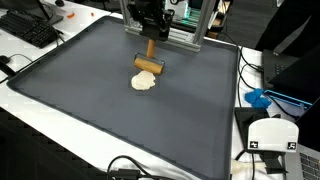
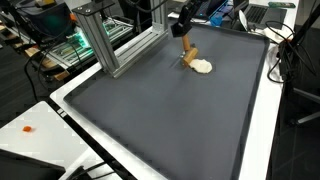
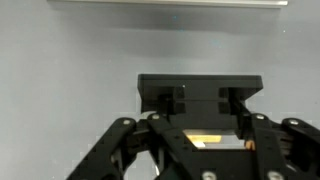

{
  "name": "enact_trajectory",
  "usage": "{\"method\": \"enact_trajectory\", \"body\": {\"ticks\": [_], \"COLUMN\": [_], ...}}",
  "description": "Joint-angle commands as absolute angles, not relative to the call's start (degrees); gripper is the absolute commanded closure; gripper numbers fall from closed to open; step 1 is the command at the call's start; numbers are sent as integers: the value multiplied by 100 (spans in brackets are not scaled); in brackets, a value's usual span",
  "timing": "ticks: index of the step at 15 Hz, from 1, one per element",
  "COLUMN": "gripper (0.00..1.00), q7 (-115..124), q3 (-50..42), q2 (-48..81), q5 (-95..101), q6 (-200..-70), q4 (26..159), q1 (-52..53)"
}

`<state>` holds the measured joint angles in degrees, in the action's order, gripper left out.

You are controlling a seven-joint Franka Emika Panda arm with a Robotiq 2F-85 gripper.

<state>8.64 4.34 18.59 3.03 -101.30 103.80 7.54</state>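
The black hand [image 1: 150,36] is seen partly closed on the upright handle of a light-brown wooden T-shaped roller [image 1: 150,66], way up by the far edge of the dark grey rubber mat [image 1: 120,120] laid on the white bench [image 1: 40,130]. The roller's head is held straight below the hand. A flat pale dough disc [image 1: 145,82] is found right against that head, on its near side; actual contact can't quite be made out.

1. In both exterior views the light is bright and even, coming from above; the grey mat [image 1: 90,100] looks matt.
2. The wooden roller [image 1: 149,62] and the dough [image 1: 145,82] throw only a faint, soft shadow.
3. The wrist view is brighter; the end effector [image 3: 200,108] is near the lens and blurred.
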Motion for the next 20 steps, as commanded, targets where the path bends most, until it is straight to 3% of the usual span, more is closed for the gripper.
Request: {"method": "enact_trajectory", "body": {"ticks": [1, 20], "gripper": [65, 65], "q7": [835, 887], "q3": [403, 370], "q2": [1714, 466], "q5": [206, -877], "q6": [-9685, -8030], "q4": [10195, 10393], "q1": [689, 451]}}
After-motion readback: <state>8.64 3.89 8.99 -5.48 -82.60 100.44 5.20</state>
